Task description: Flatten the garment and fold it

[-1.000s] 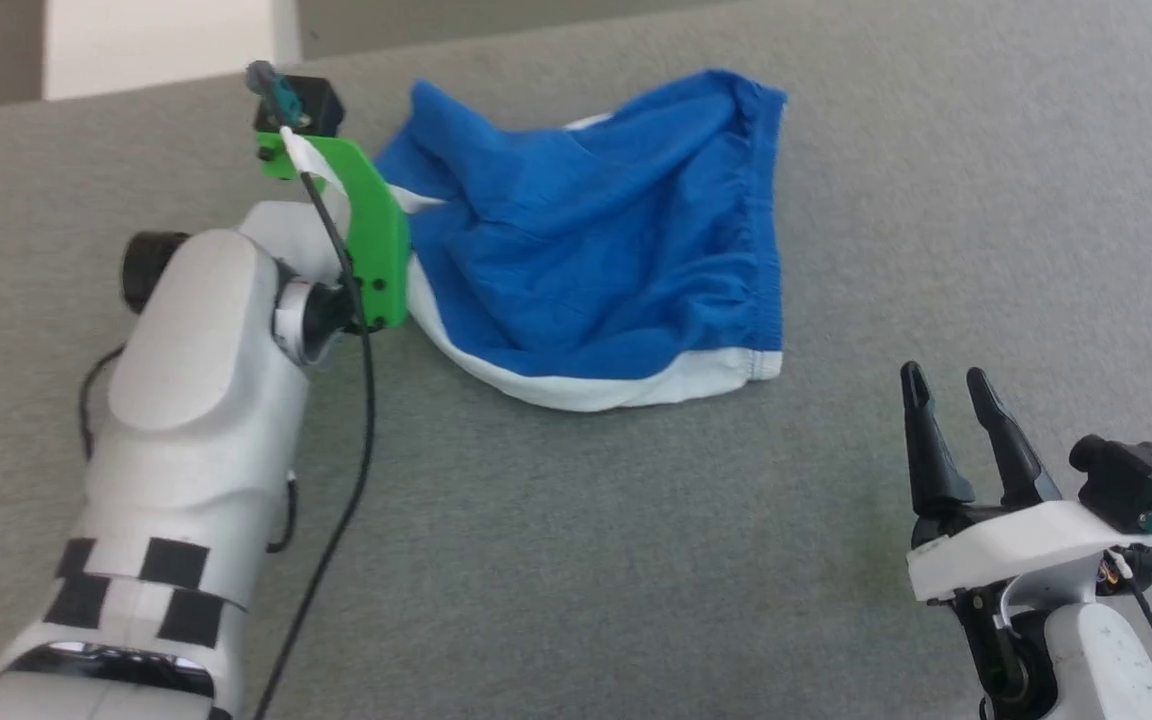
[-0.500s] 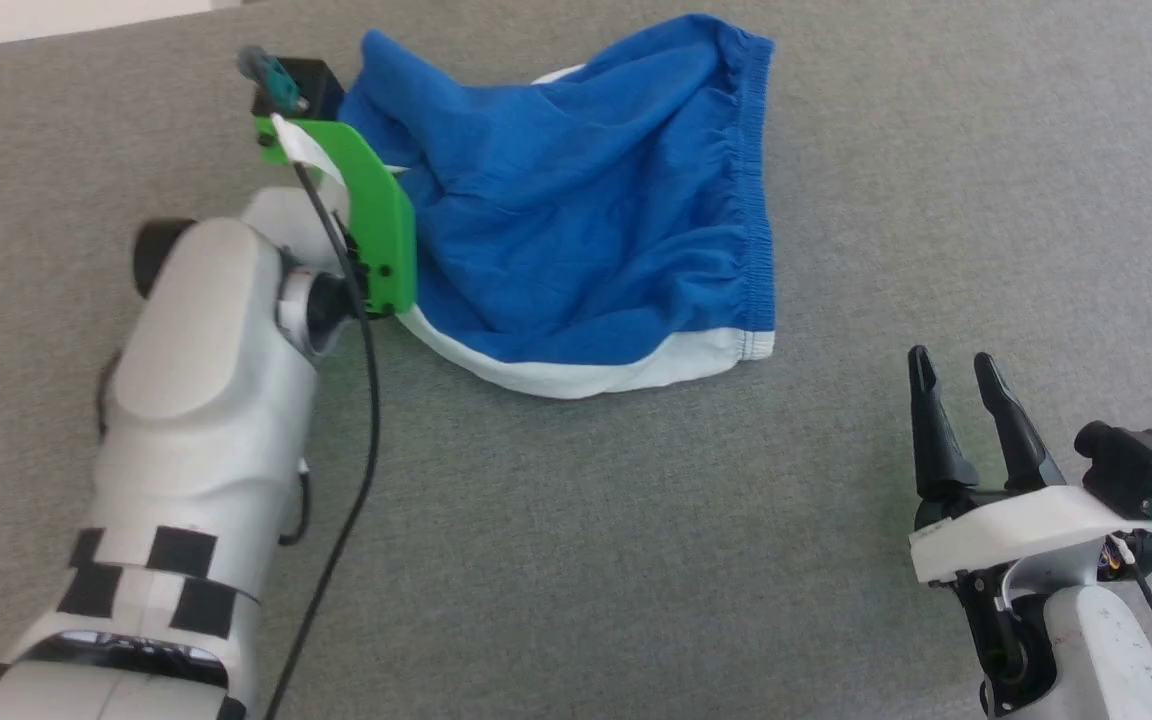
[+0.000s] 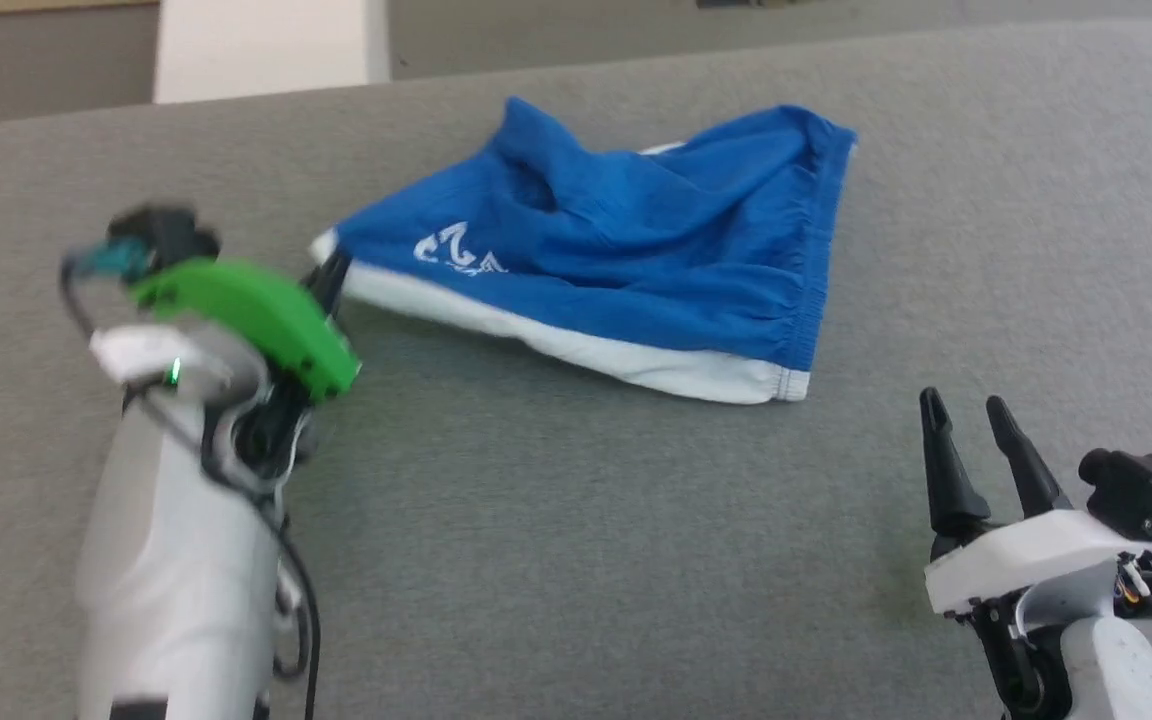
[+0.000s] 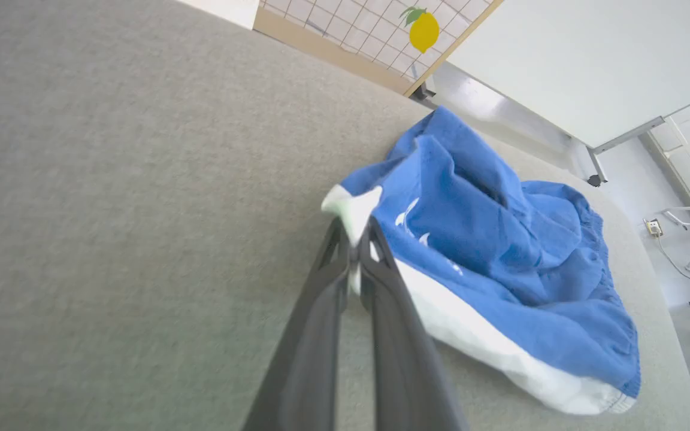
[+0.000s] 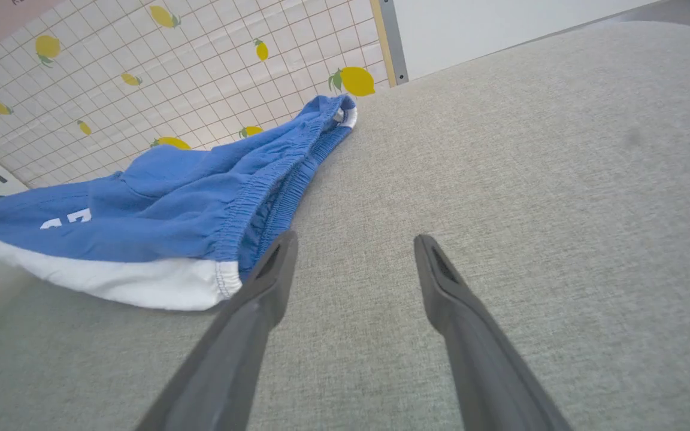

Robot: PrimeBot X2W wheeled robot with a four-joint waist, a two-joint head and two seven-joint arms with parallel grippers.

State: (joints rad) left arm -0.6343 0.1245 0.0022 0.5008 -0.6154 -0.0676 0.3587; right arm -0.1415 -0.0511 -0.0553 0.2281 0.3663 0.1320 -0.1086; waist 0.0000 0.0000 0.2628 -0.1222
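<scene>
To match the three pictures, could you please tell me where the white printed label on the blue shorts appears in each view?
Head view: the white printed label sits left of centre, near the left end of the garment.
Left wrist view: the label is right of centre, just past the left tool.
Right wrist view: the label is far left, mid-height.
Shared landmark: the white hem trim running alongside the label.

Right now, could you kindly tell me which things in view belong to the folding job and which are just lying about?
Job: blue shorts; left gripper, jaws shut on their white hem corner; right gripper, jaws open; grey cushioned surface.
Lying about: lemon-print tiled wall; white panel.
</scene>
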